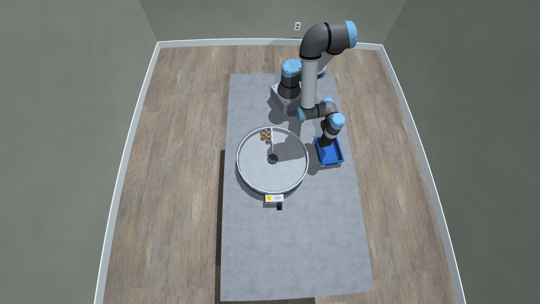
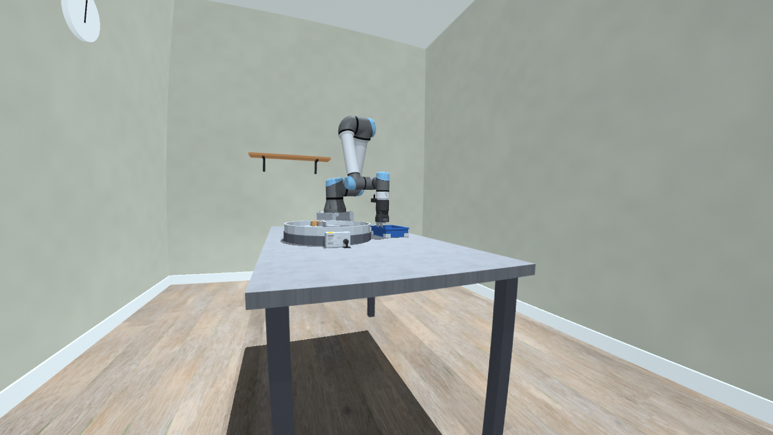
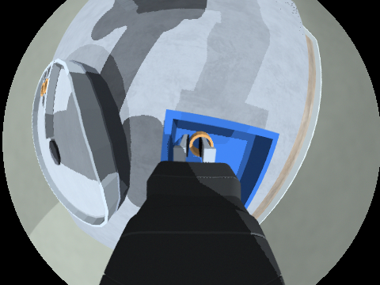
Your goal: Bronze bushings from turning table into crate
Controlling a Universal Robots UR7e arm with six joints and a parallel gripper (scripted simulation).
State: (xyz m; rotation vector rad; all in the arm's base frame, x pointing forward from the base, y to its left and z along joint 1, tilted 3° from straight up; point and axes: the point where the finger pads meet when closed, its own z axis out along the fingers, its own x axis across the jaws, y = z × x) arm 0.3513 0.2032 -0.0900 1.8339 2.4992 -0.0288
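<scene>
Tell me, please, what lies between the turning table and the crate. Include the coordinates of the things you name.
Between the turning table (image 1: 244, 176) (image 2: 302, 229) (image 3: 104, 222) and the crate (image 1: 333, 163) (image 2: 397, 232) (image 3: 222, 123), the top view shows only a strip of grey tabletop with shadow on it.

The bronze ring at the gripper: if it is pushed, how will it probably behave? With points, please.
The bronze ring (image 3: 191, 146) looks round outside, so it may roll if tipped on its side. Its thin, smooth-looking wall suggests it is stiff, yet perhaps a little slippery.
</scene>
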